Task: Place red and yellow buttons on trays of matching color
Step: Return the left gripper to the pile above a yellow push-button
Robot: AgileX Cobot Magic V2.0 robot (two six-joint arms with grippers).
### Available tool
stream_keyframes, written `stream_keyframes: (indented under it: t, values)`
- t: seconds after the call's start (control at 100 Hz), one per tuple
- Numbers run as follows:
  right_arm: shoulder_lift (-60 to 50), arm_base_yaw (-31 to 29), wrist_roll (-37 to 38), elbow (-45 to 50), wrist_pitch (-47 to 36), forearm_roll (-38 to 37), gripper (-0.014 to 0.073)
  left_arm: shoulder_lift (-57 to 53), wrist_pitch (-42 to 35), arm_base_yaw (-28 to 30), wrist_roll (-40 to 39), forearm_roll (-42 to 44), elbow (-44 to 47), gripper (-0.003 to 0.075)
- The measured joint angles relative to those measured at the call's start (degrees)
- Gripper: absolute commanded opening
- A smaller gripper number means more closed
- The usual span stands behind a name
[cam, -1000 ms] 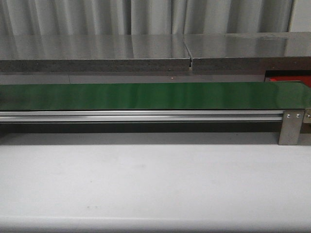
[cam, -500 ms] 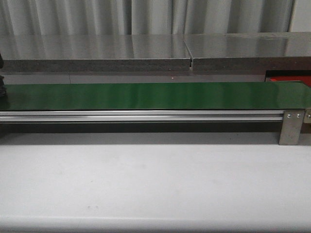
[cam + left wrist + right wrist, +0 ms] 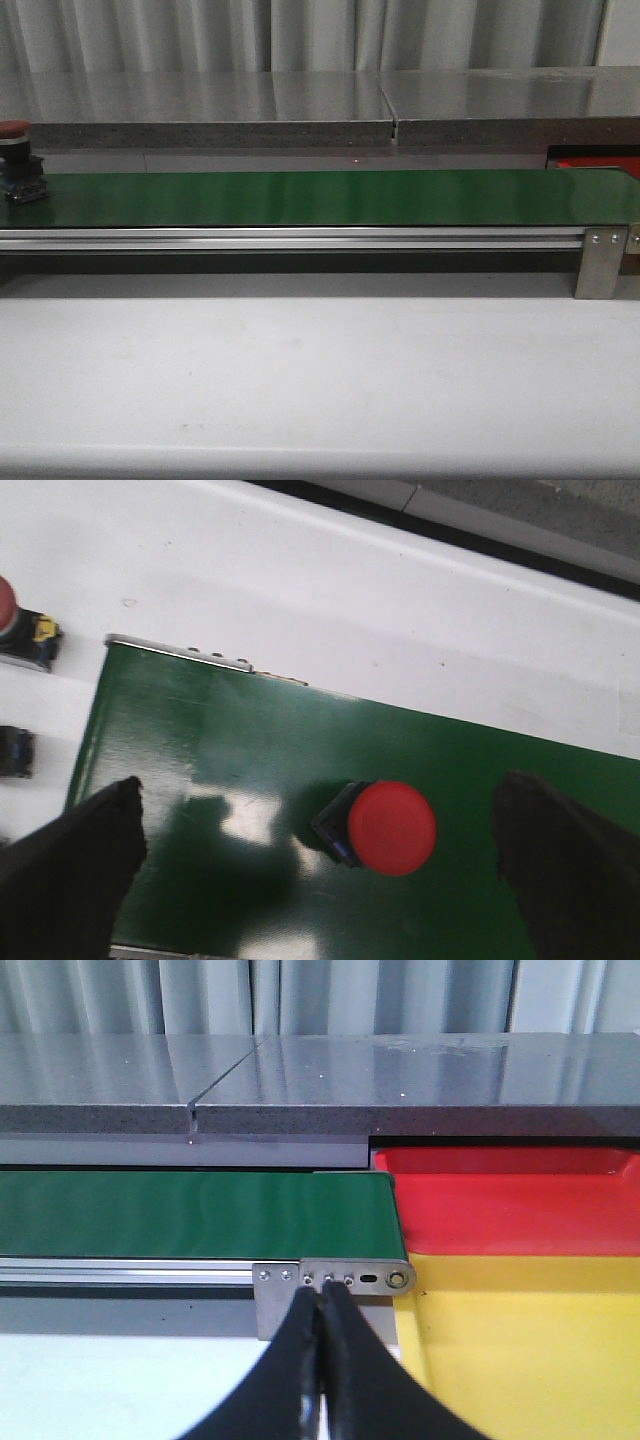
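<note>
red button sits on belt; left gripper open and raised clear above it, right gripper pressed together, empty. we draw the left away and let the button ride.

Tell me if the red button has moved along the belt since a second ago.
Yes. The red button has come into view at the belt's left end.

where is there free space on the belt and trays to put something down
The green belt is bare from the red button at its left end to its right end. The red tray and yellow tray look bare. Crowded: around the button below the left claw's fingers.
</note>
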Motion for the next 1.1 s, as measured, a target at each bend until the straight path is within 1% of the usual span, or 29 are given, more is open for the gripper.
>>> stream_keyframes:
  t: [0.15, 0.25, 0.57, 0.69, 0.89, 1.1]
  values:
    - [0.0, 0.0, 0.0, 0.0, 0.0, 0.0, -0.0116, -4.4, 0.8, 2.9, 0.1, 1.2, 2.2, 0.0652]
    - [0.0, 0.0, 0.0, 0.0, 0.0, 0.0, -0.0116, -6.9, 0.8, 6.4, 0.3, 1.7, 4.9, 0.0652]
    - [0.0, 0.0, 0.1, 0.0, 0.0, 0.0, -0.0116, -11.9, 0.9, 18.1, 2.0, 4.0, 18.0, 0.0652]
    - [0.0, 0.0, 0.1, 0.0, 0.0, 0.0, -0.0116, -11.9, -2.3, 21.2, 2.2, 4.2, 23.8, 0.0652]
    - [0.0, 0.0, 0.1, 0.0, 0.0, 0.0, -0.0116, -11.8, -8.1, 24.0, 2.3, 4.2, 31.8, 0.0652]
    - [0.0, 0.0, 0.1, 0.0, 0.0, 0.0, -0.0116, -9.5, -12.2, 26.1, 2.4, 4.2, 32.8, 0.0652]
